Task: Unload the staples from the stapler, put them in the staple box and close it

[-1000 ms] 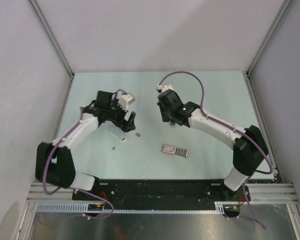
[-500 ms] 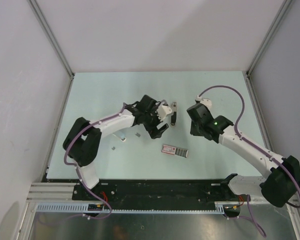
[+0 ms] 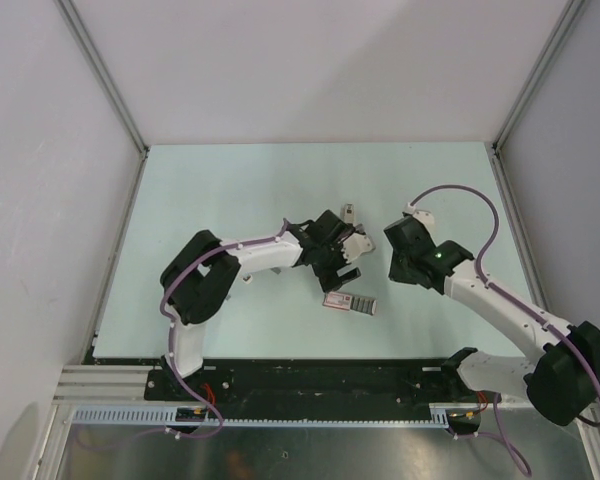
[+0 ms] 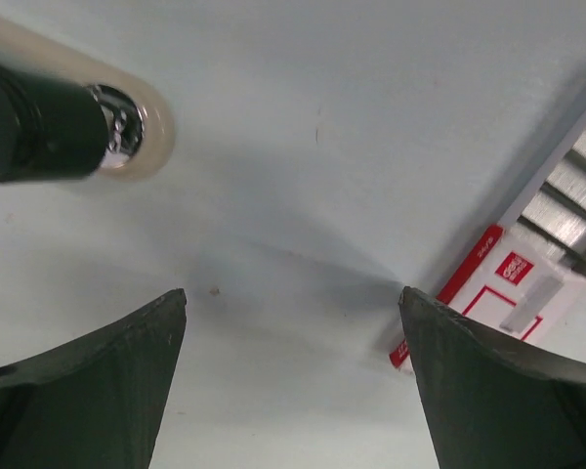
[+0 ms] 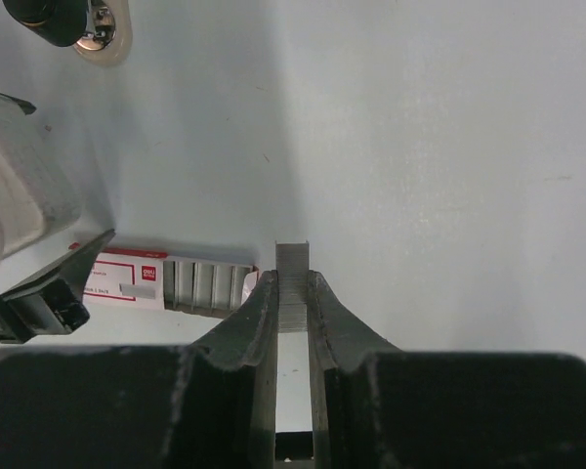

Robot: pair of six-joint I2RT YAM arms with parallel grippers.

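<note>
R hand [image 5: 292, 293] pinches a ribbed grey metal strip of staples [image 5: 293, 259]. L hand [image 4: 293, 322] spread wide over matte pale counter [image 4: 371, 98], near slim black-topped stapler [image 4: 39, 122].

Black-and-cream stapler [image 4: 39, 122], red-and-white box [image 4: 513, 283] with grey end, grey staples [image 5: 292, 264], pale green table [image 3: 230, 190]

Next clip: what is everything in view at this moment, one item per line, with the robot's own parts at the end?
stapler: one, black top over pale base, on the table beyond the left gripper
strip of staples: one, grey metal, pinched in the right gripper
staple box: one, red and white with grey staples showing at one end, on the table between the arms
table: one, pale blue-green
left gripper: one, dark fingers, open, over the table between stapler and staple box
right gripper: one, dark fingers, shut on the strip of staples
</note>
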